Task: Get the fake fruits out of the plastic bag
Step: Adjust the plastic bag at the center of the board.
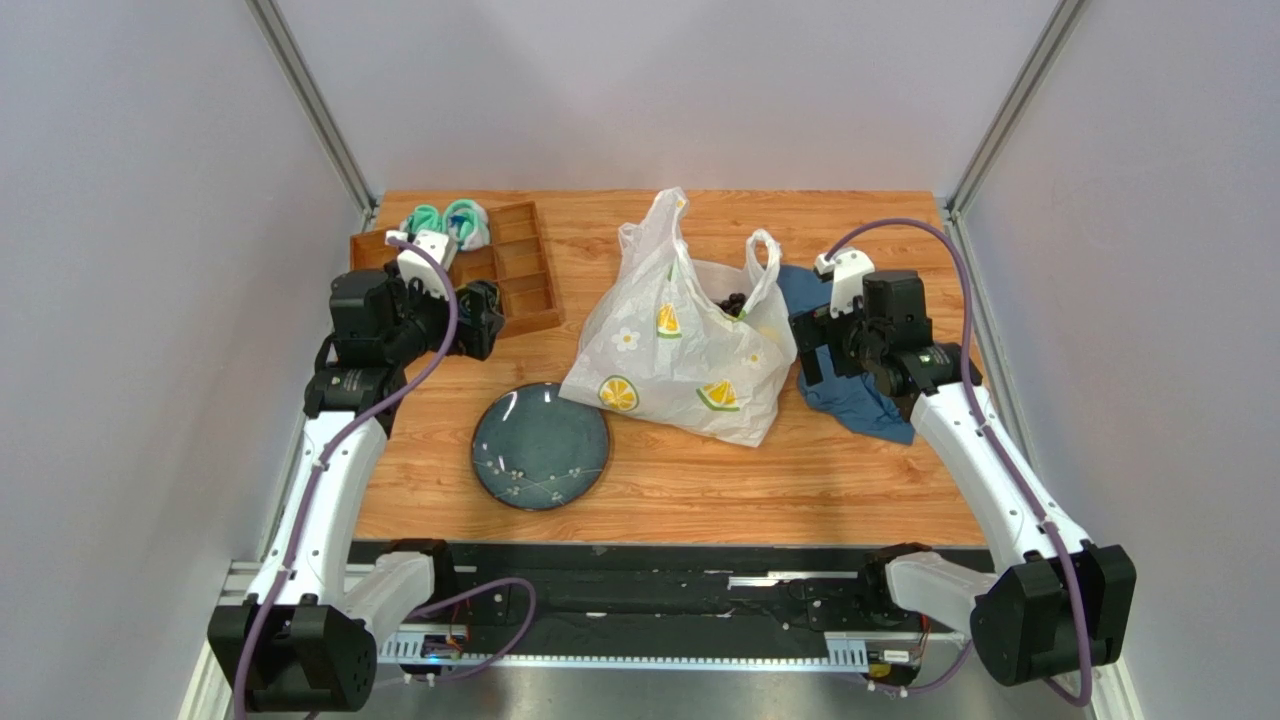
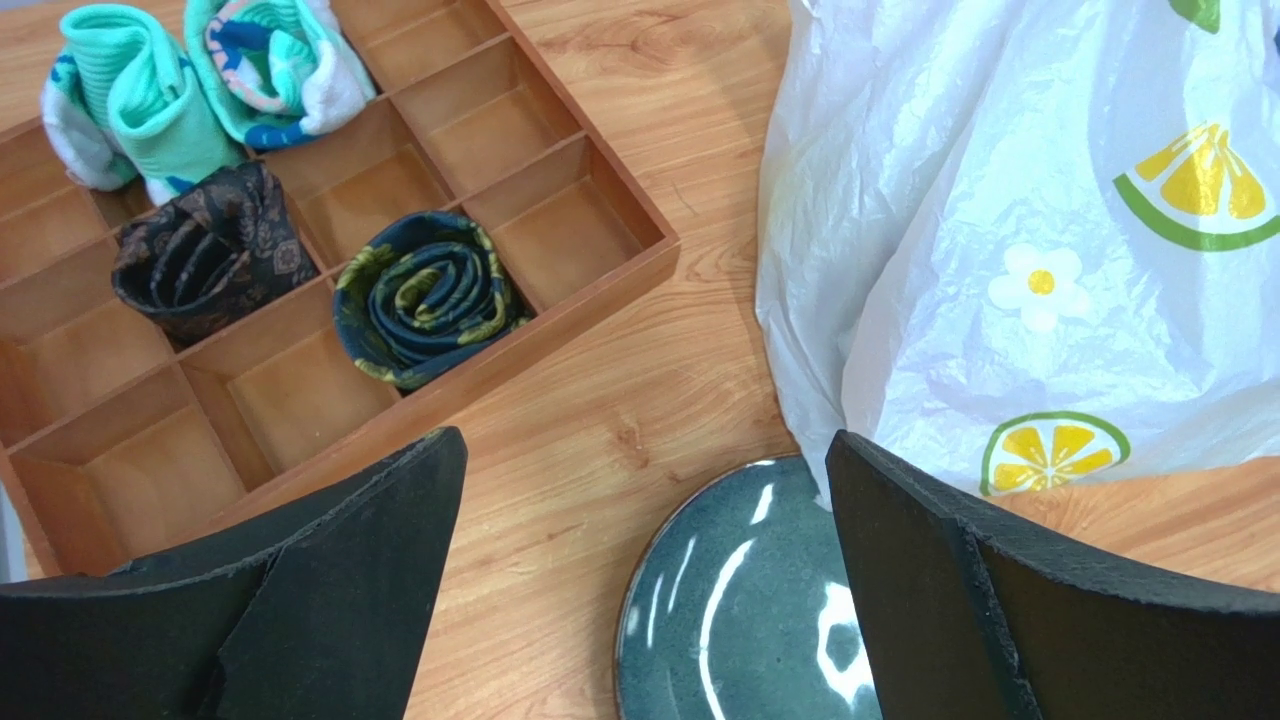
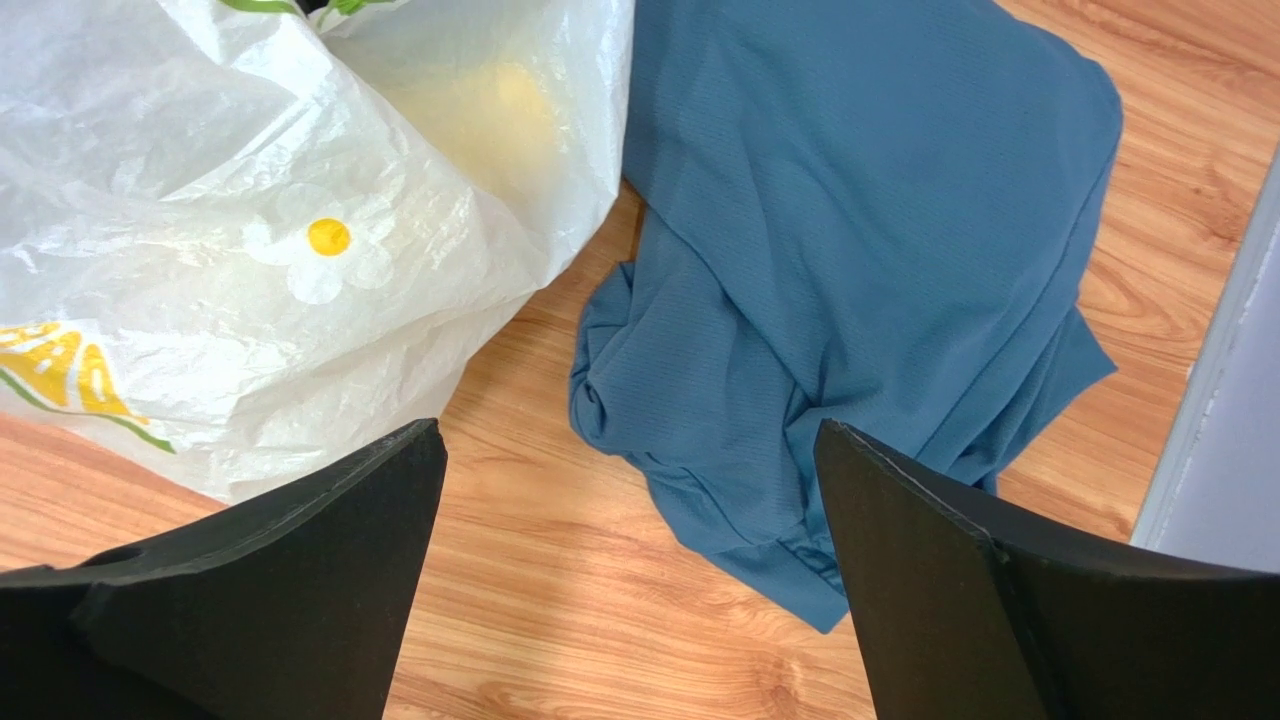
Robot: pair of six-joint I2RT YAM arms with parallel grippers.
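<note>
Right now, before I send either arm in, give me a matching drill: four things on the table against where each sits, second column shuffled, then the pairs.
1 plastic bag
2 plate
3 blue cloth
4 wooden tray

A far-left corner of the table
B just right of the bag
C centre of the table, handles up
D near side, by the bag's left corner

Pairs: 1-C; 2-D; 3-B; 4-A
</note>
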